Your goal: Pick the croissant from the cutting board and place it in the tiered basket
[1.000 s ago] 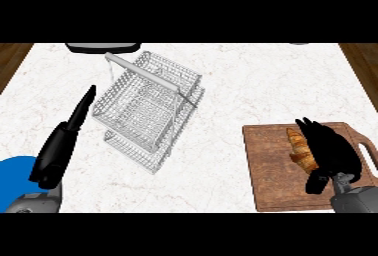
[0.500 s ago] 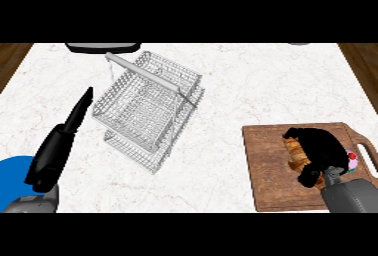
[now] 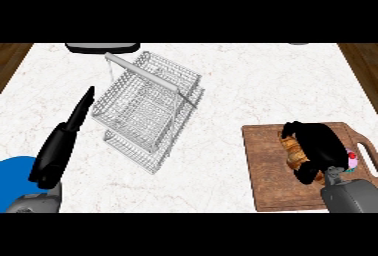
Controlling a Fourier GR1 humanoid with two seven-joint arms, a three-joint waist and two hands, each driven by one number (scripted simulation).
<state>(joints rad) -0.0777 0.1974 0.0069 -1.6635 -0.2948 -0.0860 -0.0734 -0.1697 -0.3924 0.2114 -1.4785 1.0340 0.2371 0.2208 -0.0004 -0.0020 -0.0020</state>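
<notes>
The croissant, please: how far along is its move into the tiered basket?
Reach looks done: the right hand curls round the croissant on the cutting board. In hand: the grasp, no lift visible yet. Left: carry it to the tiered basket and release. The left hand rests open at the view's left.

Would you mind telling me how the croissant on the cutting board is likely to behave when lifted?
The croissant looks small beside the right hand curled round it, so it is probably light. Its ridged brown crust suggests it may crush if squeezed. Lying flat on the cutting board, it seems unlikely to roll.
</notes>
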